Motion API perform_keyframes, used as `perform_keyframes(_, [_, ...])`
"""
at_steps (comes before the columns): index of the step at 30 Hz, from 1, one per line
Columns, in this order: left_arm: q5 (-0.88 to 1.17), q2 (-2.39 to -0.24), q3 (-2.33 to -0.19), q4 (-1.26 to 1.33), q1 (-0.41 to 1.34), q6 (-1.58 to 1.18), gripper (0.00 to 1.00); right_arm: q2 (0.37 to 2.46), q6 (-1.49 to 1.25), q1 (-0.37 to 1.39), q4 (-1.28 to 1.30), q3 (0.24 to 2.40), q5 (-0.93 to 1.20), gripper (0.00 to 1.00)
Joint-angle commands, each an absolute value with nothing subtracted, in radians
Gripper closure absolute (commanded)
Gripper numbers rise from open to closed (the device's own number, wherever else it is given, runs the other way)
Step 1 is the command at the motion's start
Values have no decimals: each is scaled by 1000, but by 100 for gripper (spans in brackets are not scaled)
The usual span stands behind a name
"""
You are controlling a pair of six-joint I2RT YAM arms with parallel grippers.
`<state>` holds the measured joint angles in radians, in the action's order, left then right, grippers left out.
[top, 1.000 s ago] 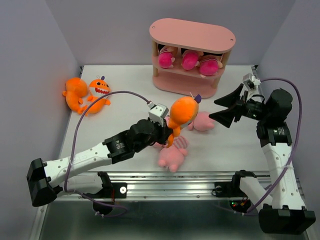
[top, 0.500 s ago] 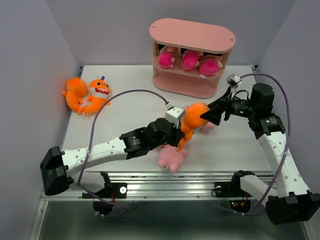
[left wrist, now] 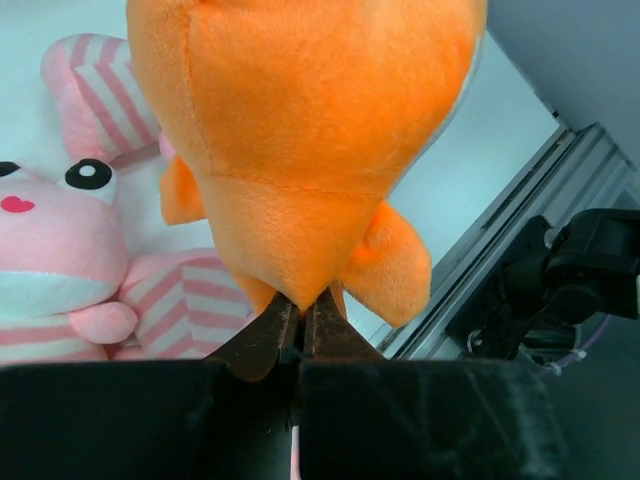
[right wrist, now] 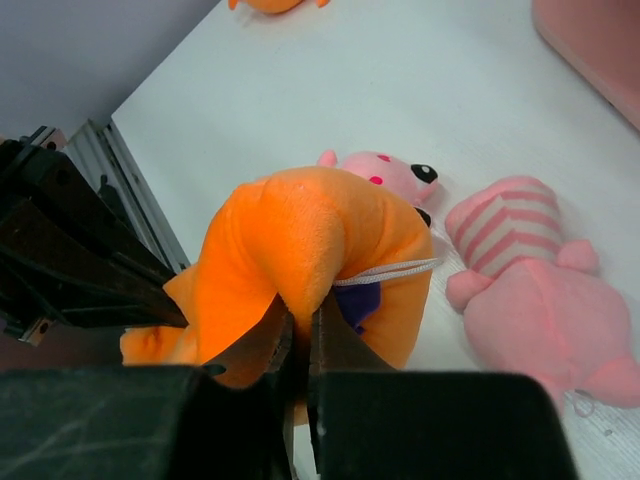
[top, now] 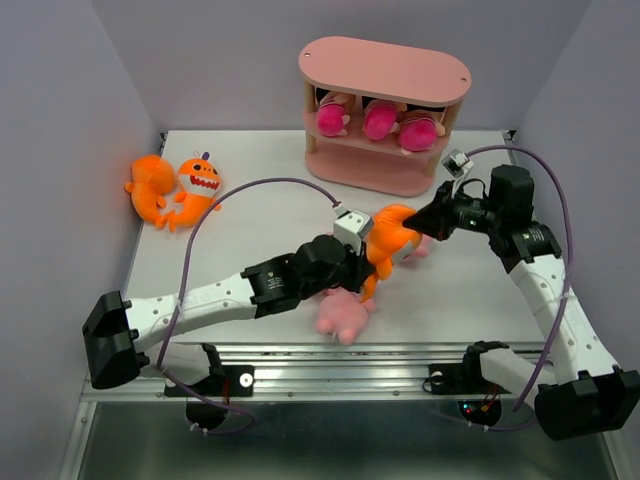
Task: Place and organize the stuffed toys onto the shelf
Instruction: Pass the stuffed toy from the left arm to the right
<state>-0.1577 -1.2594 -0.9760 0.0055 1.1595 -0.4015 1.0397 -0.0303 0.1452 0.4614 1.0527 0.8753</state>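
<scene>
Pinching a fold of plush at the bottom of the orange monster (left wrist: 310,130), between its stubby feet, the left gripper (left wrist: 300,310) has its jaws pressed together with only fabric between them. The right gripper (right wrist: 298,322) is likewise clamped down, its jaws nipping orange plush on the toy's opposite side, just beside a purple patch and a white cord. The toy is gripped from both ends and spans the gap between the two grippers, over the middle of the table (top: 260,210); whether it clears the surface cannot be told. Directly beneath and beside it lie two striped pink pigs: the near pig (top: 343,315) by the table's front edge under the left arm, the far pig (top: 420,246) just right of the monster. The shelf (top: 385,60) stands at the back, apart from the held toy, with three dolls (top: 379,120) side by side on its middle tier. Two other monsters (top: 175,185) lie together at the far left.
</scene>
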Motion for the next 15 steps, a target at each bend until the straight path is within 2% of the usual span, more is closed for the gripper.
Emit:
perform_keyframes(1, [-160,-1137,-941,231,1163,-446,59,994,-57,156,417,1074,899,99])
perform_keyframes(3, [-152,-1089,-882,288,1158,-494,35,980,-92,121,385,1077,948,99])
perform_keyframes(5, [-120,-1025,-807,339,1147,-523,21,988,-121,98,365,1088,995,99])
perform_keyframes(10, [-60,-915,-717,348,1103,-592,19,1015,-208,84,259,1098,1127,99])
perform_keyframes(15, [84,-827,-572,462,1043,-681,18,997,-440,84,-67,1045,1238,99])
